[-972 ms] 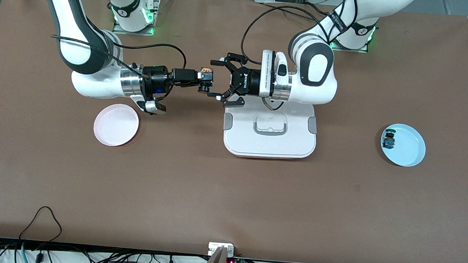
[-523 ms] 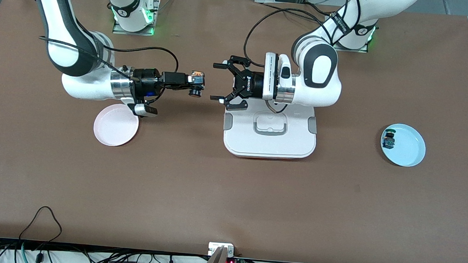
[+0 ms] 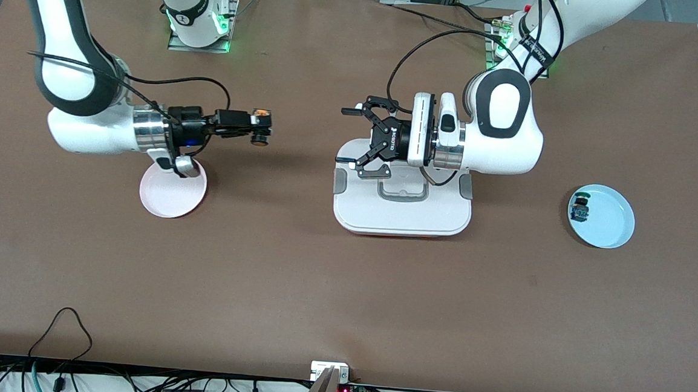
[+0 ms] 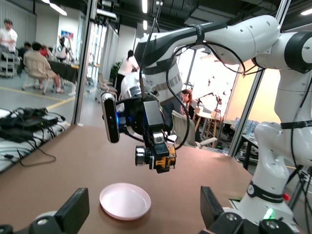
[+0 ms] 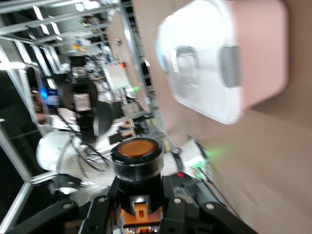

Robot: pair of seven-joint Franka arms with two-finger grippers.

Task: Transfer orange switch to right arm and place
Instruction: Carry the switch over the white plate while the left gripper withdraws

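The orange switch [image 3: 261, 131], a small black cylinder with an orange cap, is held in the air by my right gripper [image 3: 260, 124], which is shut on it. It hangs over the bare table, between the pink plate [image 3: 173, 192] and the white container [image 3: 401, 208]. In the right wrist view the switch [image 5: 137, 158] sits between the fingers [image 5: 100, 209]. My left gripper [image 3: 355, 140] is open and holds nothing, over the container's edge. From the left wrist view, the switch [image 4: 156, 157] hangs above the pink plate [image 4: 125, 200], well off from my left gripper [image 4: 142, 202].
A light blue plate [image 3: 610, 227] at the left arm's end of the table holds a green-capped, blue-bodied switch [image 3: 580, 208]. The white lidded container [image 5: 219, 63] with grey clasps stands mid-table. Cables run along the table's edge nearest the front camera.
The two grippers have drawn apart. My right arm carried the switch toward its own end, close to the pink plate. My left arm pulled back over the container, still open.
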